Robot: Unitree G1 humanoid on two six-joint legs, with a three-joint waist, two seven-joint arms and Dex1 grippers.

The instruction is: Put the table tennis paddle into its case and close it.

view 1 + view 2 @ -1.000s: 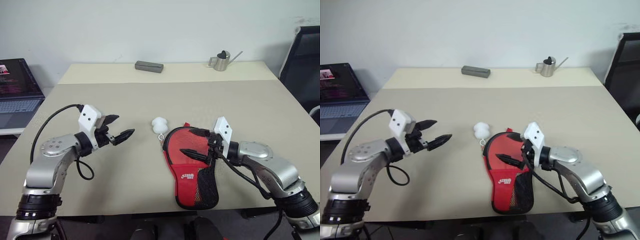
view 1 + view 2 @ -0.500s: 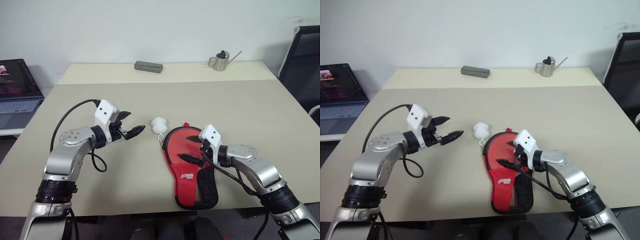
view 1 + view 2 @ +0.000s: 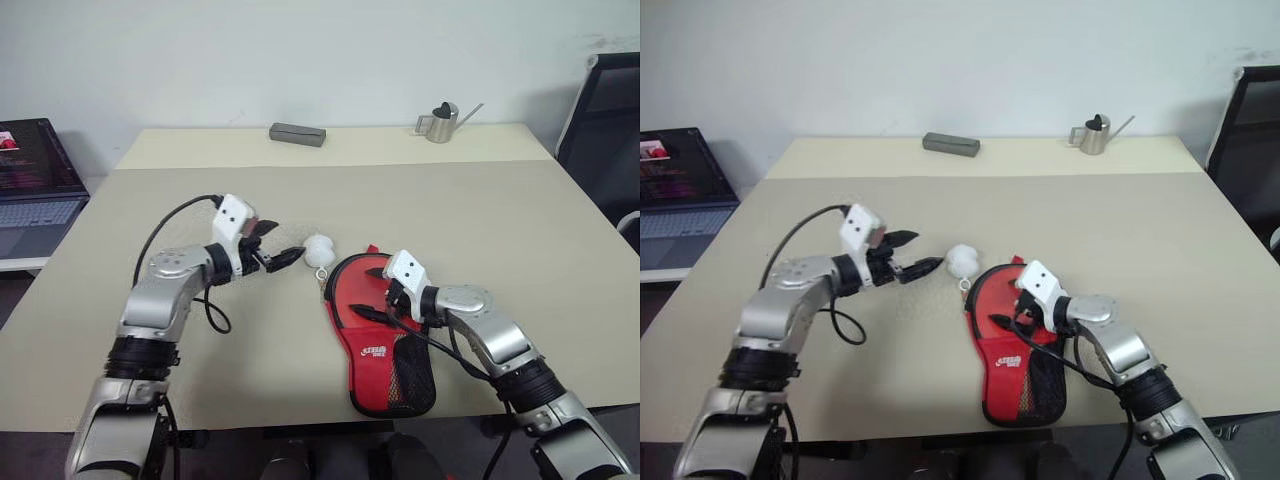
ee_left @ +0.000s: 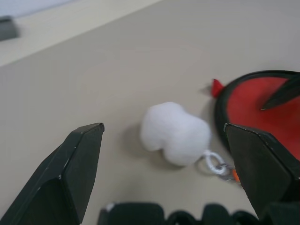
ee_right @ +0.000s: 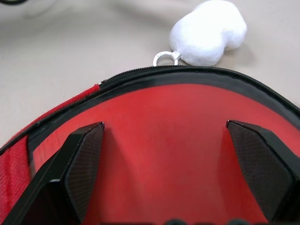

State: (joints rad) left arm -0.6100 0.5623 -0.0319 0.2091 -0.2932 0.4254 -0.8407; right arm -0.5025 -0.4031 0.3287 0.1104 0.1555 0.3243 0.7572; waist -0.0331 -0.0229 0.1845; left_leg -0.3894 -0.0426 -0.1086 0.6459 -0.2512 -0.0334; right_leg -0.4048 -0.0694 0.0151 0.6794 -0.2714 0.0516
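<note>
The red case (image 3: 372, 350), with black trim and a mesh panel on its narrow end, lies flat near the table's front edge. Its white pom-pom (image 3: 319, 249) rests on the table just beyond the round end. The table tennis paddle is hidden. My left gripper (image 3: 283, 242) is open, with its fingertips just left of the pom-pom (image 4: 176, 133) and not touching it. Also open, my right gripper (image 3: 362, 292) hovers low over the case's round red face (image 5: 164, 108), with one finger towards each side. Neither gripper holds anything.
A grey box (image 3: 298, 133) and a small metal watering can (image 3: 437, 122) stand at the table's far edge. An open laptop (image 3: 35, 175) sits on a lower surface to the left. At the right there is a black chair (image 3: 610, 110).
My left gripper has moved right and forward, closing in on the pom-pom. My right gripper has come down and a little left over the case's round end. Both stay open.
</note>
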